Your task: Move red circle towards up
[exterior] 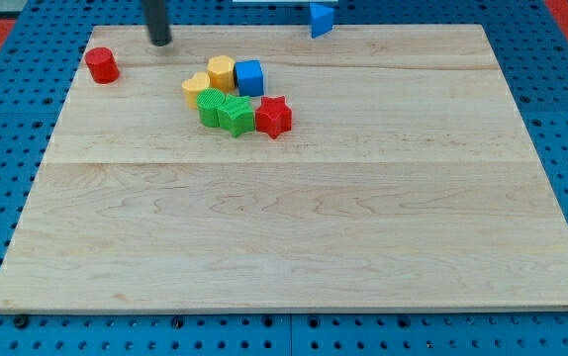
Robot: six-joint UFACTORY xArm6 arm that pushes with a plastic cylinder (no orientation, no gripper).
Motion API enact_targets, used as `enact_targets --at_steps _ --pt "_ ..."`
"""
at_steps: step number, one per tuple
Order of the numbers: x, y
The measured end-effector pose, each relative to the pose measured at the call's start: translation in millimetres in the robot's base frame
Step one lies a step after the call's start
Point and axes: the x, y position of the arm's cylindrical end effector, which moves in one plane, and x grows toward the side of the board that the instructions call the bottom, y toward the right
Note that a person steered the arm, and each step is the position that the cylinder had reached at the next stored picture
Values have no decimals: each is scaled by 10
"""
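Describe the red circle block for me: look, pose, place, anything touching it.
The red circle is a short, solid red cylinder that looks like plastic or painted wood. It stands upright on its flat end, near the wooden board's top-left corner. Nothing touches it: my tip sits to its right and slightly higher in the view, with a clear gap, and the cluster of blocks begins at the yellow heart, farther right.

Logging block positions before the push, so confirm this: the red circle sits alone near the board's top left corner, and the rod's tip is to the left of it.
One detail is wrong. In the camera view, my tip is to the right of the red circle and slightly higher, not left of it. The rest holds: the circle sits alone near the top left corner of the board.
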Motion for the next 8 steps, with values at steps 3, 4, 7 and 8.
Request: enact_targets --at_steps 3,4,7,8 --pt "473 -1041" --pt "709 -1024" --pt "528 85" --pt "526 147"
